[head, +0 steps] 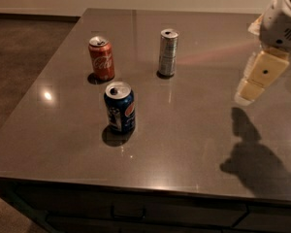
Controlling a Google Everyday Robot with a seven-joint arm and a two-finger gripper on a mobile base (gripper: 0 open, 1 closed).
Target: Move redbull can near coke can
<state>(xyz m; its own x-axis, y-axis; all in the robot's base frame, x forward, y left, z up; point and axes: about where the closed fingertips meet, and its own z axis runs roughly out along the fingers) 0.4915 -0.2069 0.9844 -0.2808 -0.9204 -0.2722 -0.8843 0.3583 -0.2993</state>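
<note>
Far left of gripper: redbull can, coke can beyond. Approach step only; cannot tell gripper width. Next: reach left, grasp redbull can.

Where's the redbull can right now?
In the camera view the redbull can stands far-centre on the table, right of the coke can, behind the Pepsi can; the gripper hovers far right.

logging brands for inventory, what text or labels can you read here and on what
No text is sharp enough to quote.
coke can: white script, too blurred to read letter by letter.
dark blue can: round red-white-blue logo, no readable words.
redbull can: faint bluish markings, too blurred to read.
gripper, above the table's right side: no text visible.
</note>
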